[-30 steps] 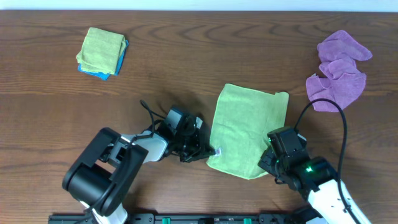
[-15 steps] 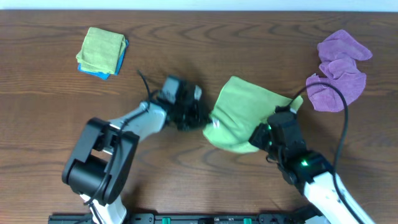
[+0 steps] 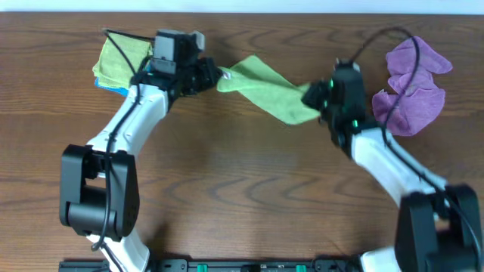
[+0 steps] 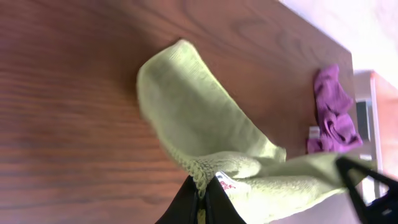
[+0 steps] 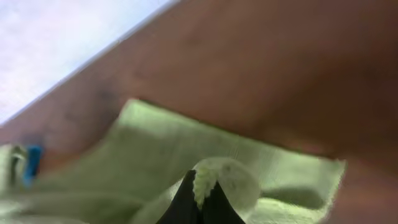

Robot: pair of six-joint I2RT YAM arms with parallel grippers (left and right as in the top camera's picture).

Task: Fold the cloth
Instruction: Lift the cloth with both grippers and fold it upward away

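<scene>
A light green cloth point(image 3: 265, 91) hangs stretched between my two grippers at the far middle of the table. My left gripper point(image 3: 215, 76) is shut on its left corner, the one with a white tag; the wrist view shows the hem pinched between the fingers point(image 4: 202, 190) and the cloth point(image 4: 205, 137) sagging to the table. My right gripper point(image 3: 311, 97) is shut on the right corner; its wrist view shows the cloth edge point(image 5: 205, 177) clamped between the fingers, the rest of the cloth point(image 5: 149, 149) trailing below.
A folded stack of green and blue cloths point(image 3: 123, 63) lies at the far left, just behind my left arm. A crumpled purple cloth point(image 3: 412, 87) lies at the far right, also in the left wrist view point(image 4: 333, 115). The table's back edge runs just beyond.
Both grippers have lifted the green cloth off the table and carried it from the near middle to the far side, spreading apart so that it hangs between them.
</scene>
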